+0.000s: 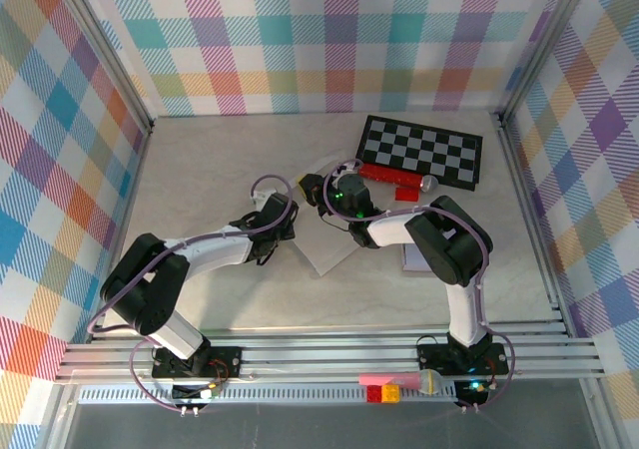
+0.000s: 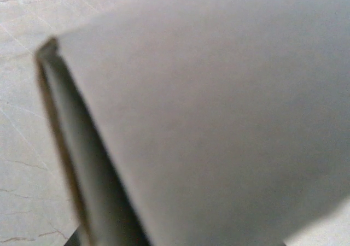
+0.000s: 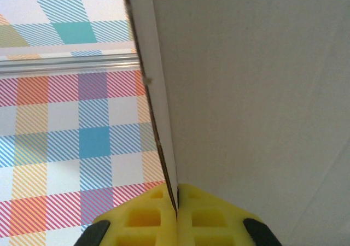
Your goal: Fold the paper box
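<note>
Paper box (image 1: 327, 252) is located mid-tabletop (image 1: 210, 160), between the two arms, near the checkerboard (image 1: 421, 152); right pincer (image 3: 176, 202) is clamped on a thin panel edge of the box, with yellow pads (image 3: 142, 218) pressed together on it; left pincer (image 1: 283, 220) is closed at the box's left side; whether paper is gripped there cannot be told; a panel is seen close and blurred from the left wrist.

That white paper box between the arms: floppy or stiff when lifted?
Probably fairly stiff: the box panel stands straight out from the right gripper pinching its edge, without sagging. Likely light, since the sheet looks thin. A hard push might crease it.
</note>
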